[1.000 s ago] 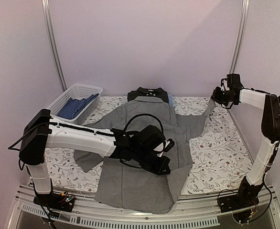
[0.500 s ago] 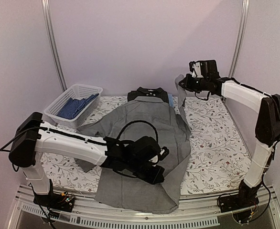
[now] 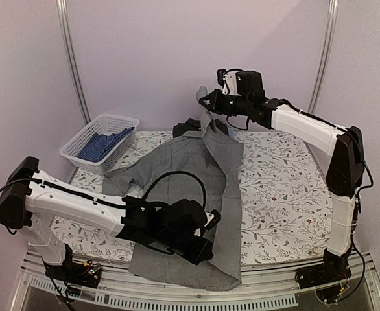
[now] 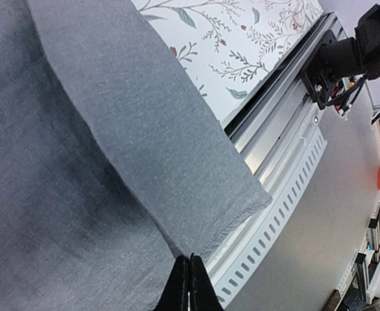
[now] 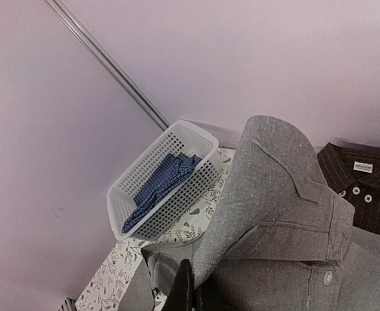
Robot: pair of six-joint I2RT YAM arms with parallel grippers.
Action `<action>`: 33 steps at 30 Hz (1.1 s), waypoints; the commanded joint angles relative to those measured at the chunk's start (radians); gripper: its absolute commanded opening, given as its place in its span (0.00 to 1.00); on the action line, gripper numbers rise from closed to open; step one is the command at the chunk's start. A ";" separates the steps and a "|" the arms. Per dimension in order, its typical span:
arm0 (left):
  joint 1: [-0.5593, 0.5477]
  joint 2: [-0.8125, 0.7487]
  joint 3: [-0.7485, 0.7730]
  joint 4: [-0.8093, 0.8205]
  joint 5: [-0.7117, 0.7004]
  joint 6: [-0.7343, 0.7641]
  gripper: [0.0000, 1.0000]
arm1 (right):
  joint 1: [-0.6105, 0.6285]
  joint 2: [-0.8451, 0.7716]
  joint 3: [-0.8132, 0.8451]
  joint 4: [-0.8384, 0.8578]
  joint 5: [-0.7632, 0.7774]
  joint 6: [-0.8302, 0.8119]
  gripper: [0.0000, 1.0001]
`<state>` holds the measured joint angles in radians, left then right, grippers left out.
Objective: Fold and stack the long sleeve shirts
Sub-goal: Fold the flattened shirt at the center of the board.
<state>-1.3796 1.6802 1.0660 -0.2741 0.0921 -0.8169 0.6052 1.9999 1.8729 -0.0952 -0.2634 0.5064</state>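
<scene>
At 6 o'clock on the table, the left gripper (image 4: 190,284) sits low over the near hem of the grey shirt (image 3: 189,165). Its fingers are pressed together, and the folded-over side edge runs right into their tips, so it looks clamped on that edge. The shirt lies front-down along the middle of the flowered cover (image 3: 287,184), hem at the near rail and collar toward 12 o'clock, its right side already turned in over the body.

Toward 12 o'clock the right gripper (image 3: 206,101) hangs high above the collar. It is pinched tight on the cuff end of the sleeve (image 5: 268,168), which drapes down to the shoulder. Behind the collar lies the black shirt (image 5: 365,188). At 10 o'clock stands the white basket (image 3: 80,159) with blue checked cloth (image 3: 102,144) in it.

The step looks like folding the right sleeve in. To do it well, I'd carry the cuff across and down along the body so the sleeve lands flat inside the folded edge. The left gripper should hold the hem taut as an anchor. Lower the cuff before letting go; dropped from this height, the sleeve would likely bunch or twist.
</scene>
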 commanded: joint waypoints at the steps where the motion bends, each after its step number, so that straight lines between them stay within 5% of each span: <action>1: -0.034 -0.037 -0.031 -0.029 -0.015 -0.023 0.00 | 0.034 0.081 0.091 0.038 -0.007 0.009 0.00; 33: -0.104 0.013 -0.032 -0.065 0.047 -0.107 0.00 | 0.160 0.249 0.200 0.119 -0.132 0.023 0.00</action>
<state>-1.4570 1.6772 1.0351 -0.3206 0.1165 -0.9127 0.7586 2.2143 2.0449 -0.0166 -0.3626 0.5205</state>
